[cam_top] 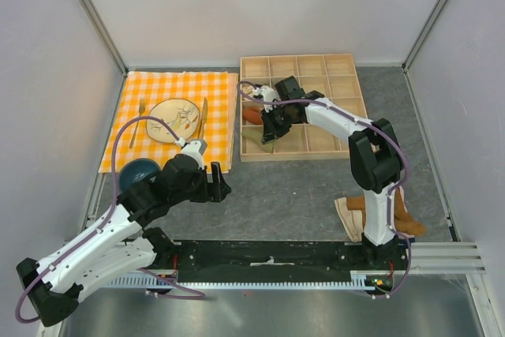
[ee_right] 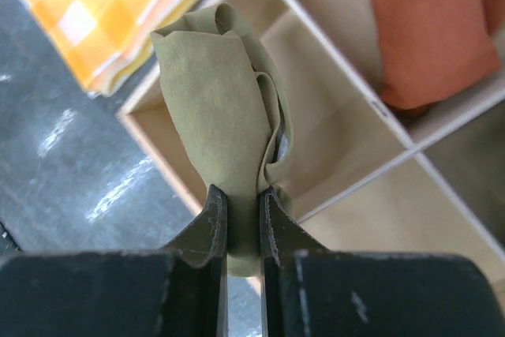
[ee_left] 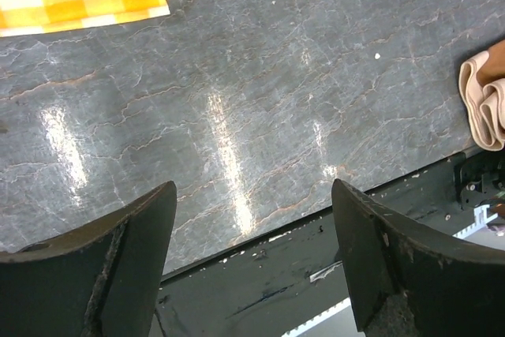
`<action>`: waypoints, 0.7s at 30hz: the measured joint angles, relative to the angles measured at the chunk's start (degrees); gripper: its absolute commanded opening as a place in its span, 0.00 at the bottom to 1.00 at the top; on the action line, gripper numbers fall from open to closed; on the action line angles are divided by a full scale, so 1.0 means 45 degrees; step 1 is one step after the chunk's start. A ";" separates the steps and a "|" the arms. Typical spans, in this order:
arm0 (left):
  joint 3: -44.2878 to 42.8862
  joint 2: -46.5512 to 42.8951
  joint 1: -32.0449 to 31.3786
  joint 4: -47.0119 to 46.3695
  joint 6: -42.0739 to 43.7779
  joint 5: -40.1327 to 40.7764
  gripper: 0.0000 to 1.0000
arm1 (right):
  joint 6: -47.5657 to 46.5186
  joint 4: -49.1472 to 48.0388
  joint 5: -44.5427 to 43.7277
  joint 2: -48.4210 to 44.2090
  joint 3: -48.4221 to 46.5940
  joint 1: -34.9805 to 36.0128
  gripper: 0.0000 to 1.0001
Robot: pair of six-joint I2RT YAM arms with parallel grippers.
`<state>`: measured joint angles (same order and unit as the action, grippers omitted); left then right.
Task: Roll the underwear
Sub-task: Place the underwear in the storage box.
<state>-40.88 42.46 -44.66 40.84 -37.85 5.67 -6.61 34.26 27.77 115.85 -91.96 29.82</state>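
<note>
The underwear (ee_right: 221,100) is a tight olive-khaki roll, and my right gripper (ee_right: 241,191) is shut on its lower end. It hangs just over the front-left compartment of the wooden divided box (ee_right: 347,147). In the top view the right gripper (cam_top: 272,125) and the roll (cam_top: 260,140) sit at the box's front-left corner. My left gripper (cam_top: 221,187) hovers over the grey table near the front. Its jaws stand wide open (ee_left: 252,187) with nothing between them.
A rust-brown garment (ee_right: 430,29) lies in the neighbouring compartment of the wooden box (cam_top: 331,69). An orange checked cloth (cam_top: 221,92) carries a plate (cam_top: 175,120) and cutlery, with a blue bowl (cam_top: 140,171) beside it. Beige garments (ee_left: 481,100) lie by the right arm's base.
</note>
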 measured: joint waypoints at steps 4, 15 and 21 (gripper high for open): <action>-0.0068 -0.0340 0.0092 0.0233 -0.0257 0.0185 0.86 | 0.1117 -0.0787 -0.0860 0.0520 0.0238 -0.0097 0.06; -0.0714 0.0087 0.0223 0.0777 -0.0345 0.0379 0.86 | 0.2399 -0.2409 -0.1943 0.1001 0.0767 0.0301 0.17; -0.0782 0.0175 0.0306 0.0806 -0.0345 0.0379 0.86 | 0.2288 -0.2667 -0.1855 0.1166 0.0767 0.0520 0.37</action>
<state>-44.40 43.24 -43.29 44.47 -39.40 7.38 3.68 22.26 19.42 121.10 -88.51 32.16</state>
